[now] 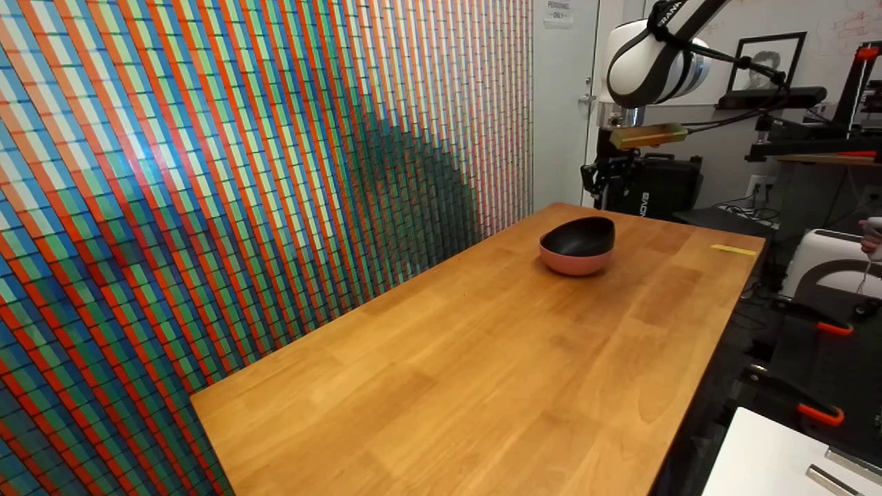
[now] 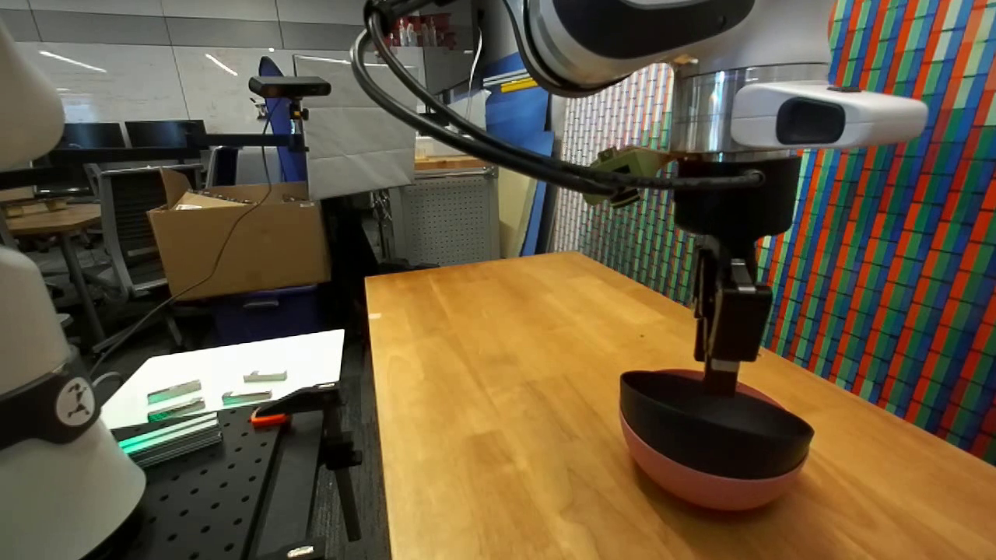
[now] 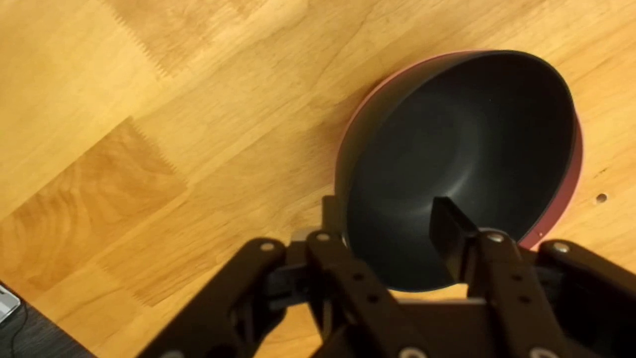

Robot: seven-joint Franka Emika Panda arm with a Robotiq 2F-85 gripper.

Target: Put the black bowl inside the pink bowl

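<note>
The black bowl [image 1: 582, 235] sits tilted inside the pink bowl [image 1: 577, 264] on the wooden table. The black bowl [image 2: 700, 432] and the pink bowl [image 2: 708, 488] also show in an exterior view, with one side of the black rim raised. In the wrist view the black bowl [image 3: 457, 144] covers most of the pink bowl [image 3: 562, 199], which shows as a thin edge. My gripper [image 3: 385, 204] is open, with one finger at the outside of the black rim and the other over the bowl's inside. The gripper [image 2: 720, 381] points down over the bowls; contact cannot be told.
The wooden table [image 1: 482, 358] runs along a colourful tiled wall [image 1: 241, 172]. A yellow tape strip [image 1: 733, 249] lies near the table's edge. A white board with metal pieces [image 2: 311, 350] stands beside the table.
</note>
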